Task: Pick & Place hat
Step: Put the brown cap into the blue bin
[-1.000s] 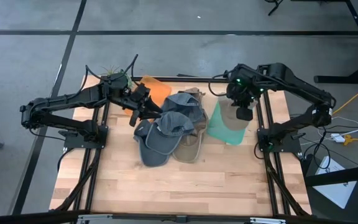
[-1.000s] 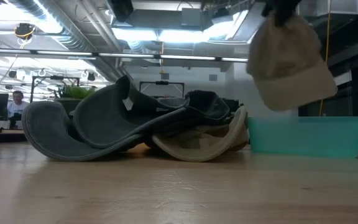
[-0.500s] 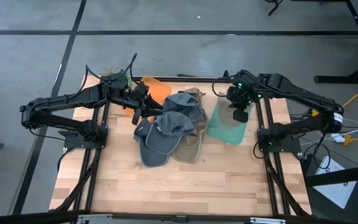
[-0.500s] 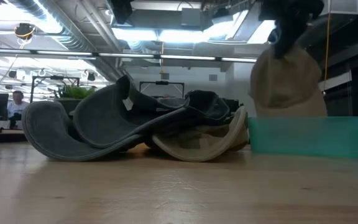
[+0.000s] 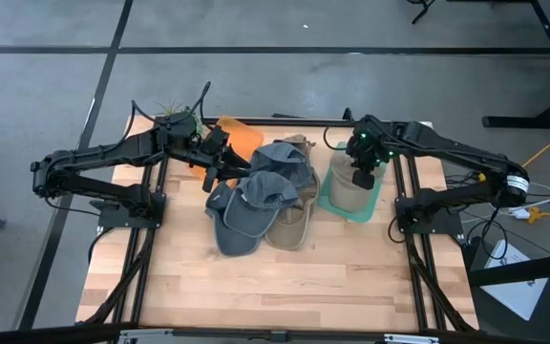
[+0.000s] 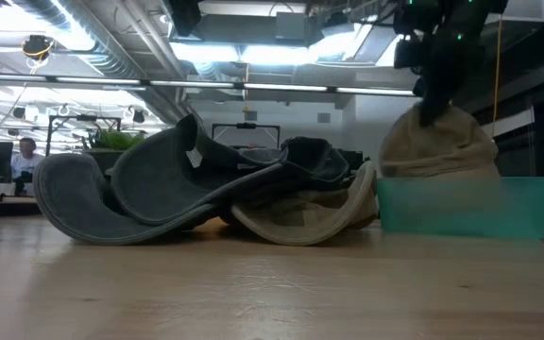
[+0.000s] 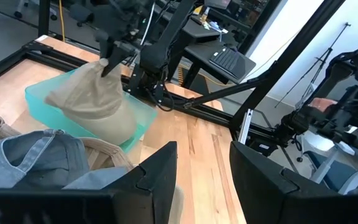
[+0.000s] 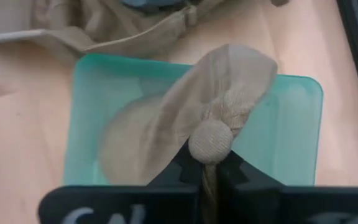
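Right gripper (image 8: pixel 209 169) pinched on tan hat (image 5: pixel 349 182) crown, hat resting in teal bin (image 5: pixel 333 203). Left gripper (image 5: pixel 220 161) half-open, empty, beside hat pile (image 5: pixel 261 203). Risk: fabric snags on release, hat drags out.

— What's sitting in the teal bin (image 6: pixel 463 206)?
— A tan hat (image 6: pixel 437 146), with the right gripper (image 6: pixel 432 111) pinching its crown from above.
— And beside the bin?
— Grey caps (image 6: pixel 178 189) lying piled.

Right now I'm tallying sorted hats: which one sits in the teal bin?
The tan hat, pinched by the right gripper inside the teal bin; the others lie piled on the table.
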Controlling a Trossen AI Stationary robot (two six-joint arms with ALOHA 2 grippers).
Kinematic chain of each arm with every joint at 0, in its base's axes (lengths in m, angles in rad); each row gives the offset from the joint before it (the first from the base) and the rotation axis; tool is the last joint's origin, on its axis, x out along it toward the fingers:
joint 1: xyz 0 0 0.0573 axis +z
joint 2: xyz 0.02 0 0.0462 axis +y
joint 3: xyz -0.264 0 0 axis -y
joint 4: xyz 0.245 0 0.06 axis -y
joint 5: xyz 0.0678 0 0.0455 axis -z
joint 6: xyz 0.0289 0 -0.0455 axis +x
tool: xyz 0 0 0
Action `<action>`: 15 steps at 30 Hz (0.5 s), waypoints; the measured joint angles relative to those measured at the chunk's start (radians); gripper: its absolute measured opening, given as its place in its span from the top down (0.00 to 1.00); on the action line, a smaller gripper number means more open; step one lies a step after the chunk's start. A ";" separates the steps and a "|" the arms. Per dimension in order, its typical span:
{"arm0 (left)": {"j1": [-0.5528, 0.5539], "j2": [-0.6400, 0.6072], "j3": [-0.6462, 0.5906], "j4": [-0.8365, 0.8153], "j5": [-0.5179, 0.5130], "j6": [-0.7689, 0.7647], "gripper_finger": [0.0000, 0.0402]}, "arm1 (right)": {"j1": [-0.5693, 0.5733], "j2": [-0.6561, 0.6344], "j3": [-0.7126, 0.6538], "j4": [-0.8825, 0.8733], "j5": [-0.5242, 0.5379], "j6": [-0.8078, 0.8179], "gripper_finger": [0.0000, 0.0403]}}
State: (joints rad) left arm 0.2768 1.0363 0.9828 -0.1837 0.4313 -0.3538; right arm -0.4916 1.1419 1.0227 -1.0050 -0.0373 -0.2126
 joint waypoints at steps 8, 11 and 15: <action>0.000 0.000 0.000 0.000 0.000 0.000 0.64 | -0.060 0.001 -0.055 0.034 0.000 0.021 0.91; 0.000 0.000 0.000 0.000 0.000 0.000 0.64 | -0.086 0.000 -0.055 0.034 0.000 0.025 0.92; 0.000 0.000 0.000 0.000 0.000 0.000 0.64 | -0.119 0.001 -0.055 0.030 0.000 0.047 0.94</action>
State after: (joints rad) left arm 0.2768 1.0363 0.9825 -0.1837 0.4313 -0.3538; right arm -0.6110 1.1425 0.9676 -0.9754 -0.0372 -0.1659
